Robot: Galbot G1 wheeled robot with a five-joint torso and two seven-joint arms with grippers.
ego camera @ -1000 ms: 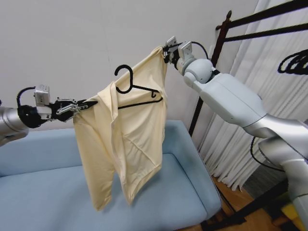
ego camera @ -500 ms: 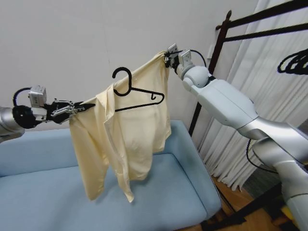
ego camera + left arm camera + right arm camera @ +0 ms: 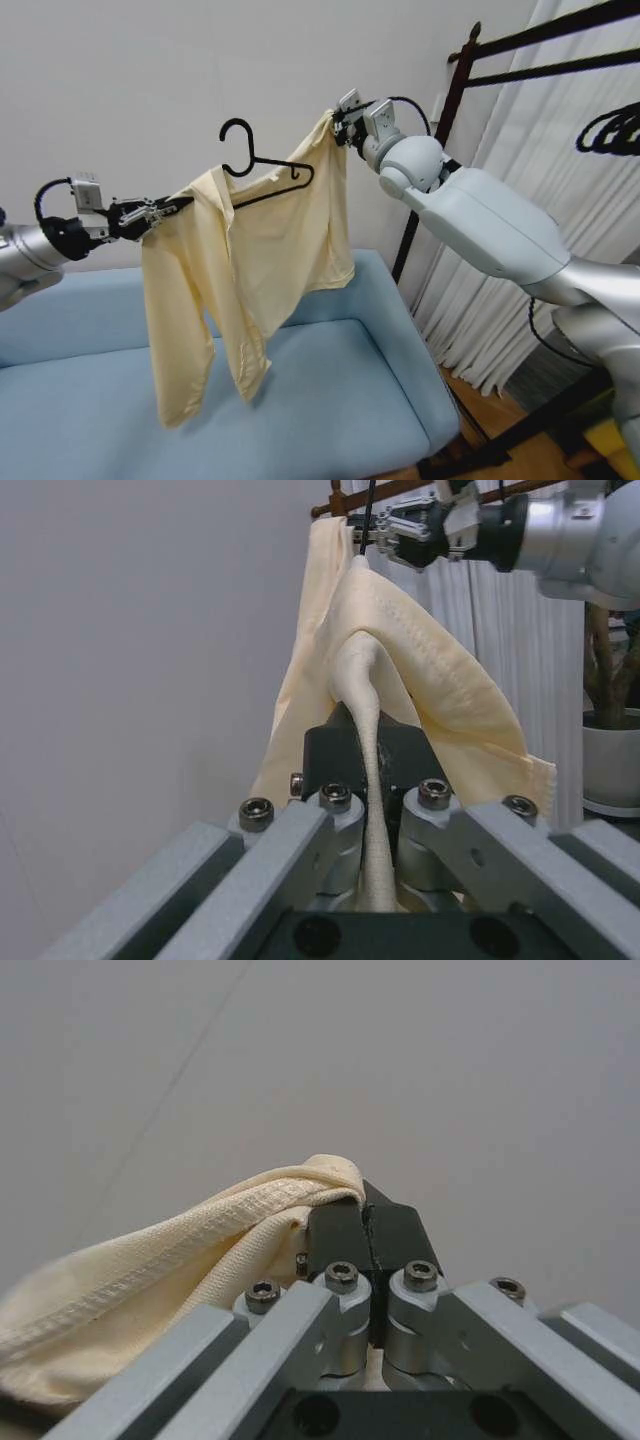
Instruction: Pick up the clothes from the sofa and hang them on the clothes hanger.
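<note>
Now left claw (image 3: 180, 205) & right claw (image 3: 338, 118) are each clamping one end of the pale yellow cotton shirt (image 3: 250, 270), stretching it above the light-blue fabric sofa (image 3: 350, 400) w/ the black plastic hanger (image 3: 262, 172) at its collar, so pulling evenly & level is prob. best.

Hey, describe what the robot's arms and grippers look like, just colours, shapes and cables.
The left arm and right arm have smooth silver-grey shells with rounded joints. The left gripper and right gripper have black pads on grey metal links with hex screws. A black cable loops at each wrist.
</note>
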